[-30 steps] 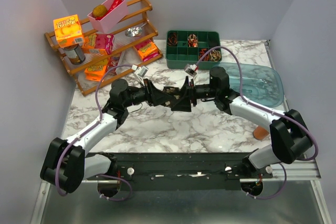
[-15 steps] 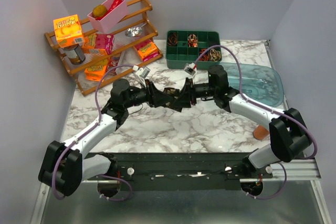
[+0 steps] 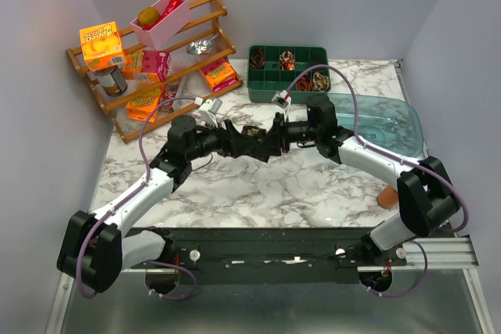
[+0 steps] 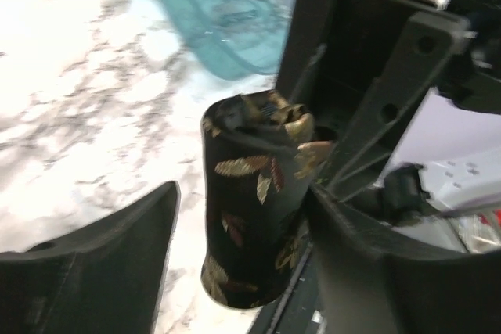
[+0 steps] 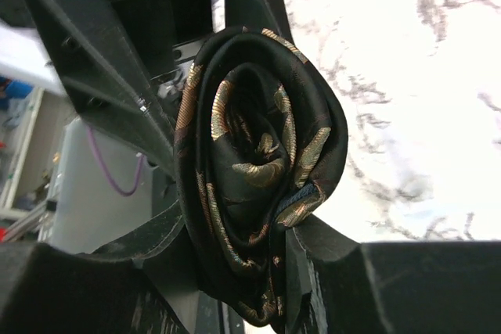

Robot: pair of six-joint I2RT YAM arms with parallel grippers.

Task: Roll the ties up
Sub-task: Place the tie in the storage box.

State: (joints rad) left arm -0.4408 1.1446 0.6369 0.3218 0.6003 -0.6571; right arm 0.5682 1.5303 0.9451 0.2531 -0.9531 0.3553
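A rolled tie (image 3: 255,139) of black fabric with gold and red leaves hangs above the table's middle, where the two grippers meet. My right gripper (image 5: 246,234) is shut on the tie (image 5: 258,162), whose spiral end faces its camera. My left gripper (image 4: 241,220) stands open around the same tie (image 4: 254,201): there is a clear gap on its left side, while its right finger (image 4: 368,271) lies close against the fabric. In the top view the left gripper (image 3: 238,137) and the right gripper (image 3: 272,141) face each other. More rolled ties (image 3: 286,58) lie in a green tray (image 3: 268,92).
A clear teal tub (image 3: 387,124) lies at the right beside the right arm. A wooden rack (image 3: 174,93) with boxes, a can and a pink bin stands at the back left. A small orange object (image 3: 387,198) sits near the right arm's base.
The right gripper has closed on the rolled tie and the left gripper has opened off it. Both wrists have shifted slightly away from the bases.
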